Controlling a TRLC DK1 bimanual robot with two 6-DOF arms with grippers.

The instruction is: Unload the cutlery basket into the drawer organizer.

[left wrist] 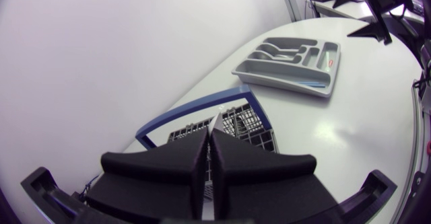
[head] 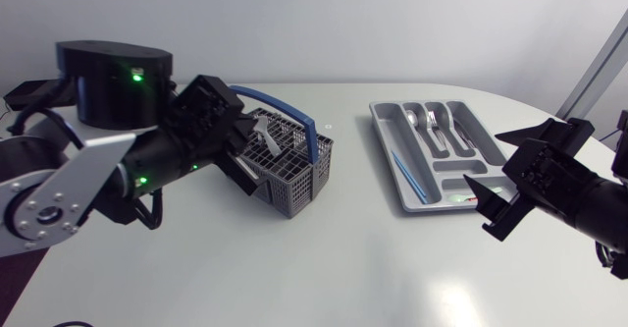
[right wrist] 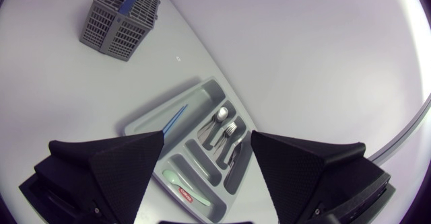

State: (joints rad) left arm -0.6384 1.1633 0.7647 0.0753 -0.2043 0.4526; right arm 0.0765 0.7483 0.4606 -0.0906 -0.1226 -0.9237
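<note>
The grey cutlery basket [head: 294, 182] with a blue handle [head: 307, 131] stands left of the table's middle. My left gripper [head: 255, 155] reaches into it from the left, its fingers pressed together on a thin white utensil [head: 265, 131]. In the left wrist view, the white utensil [left wrist: 214, 122] pokes out at the tips of my left gripper [left wrist: 209, 135], above the basket [left wrist: 250, 123]. The grey drawer organizer [head: 388, 160] lies to the right. My right gripper [head: 491, 204] hangs open by its near right corner. The right wrist view has my right gripper [right wrist: 205, 163] spread wide above the organizer [right wrist: 155, 109].
The organizer holds metal spoons and forks [head: 434, 128], two blue sticks [head: 407, 170] and a green utensil [right wrist: 176, 180]. The basket [right wrist: 121, 22] appears far ahead of my right gripper. Bare white tabletop lies between basket and organizer and along the front.
</note>
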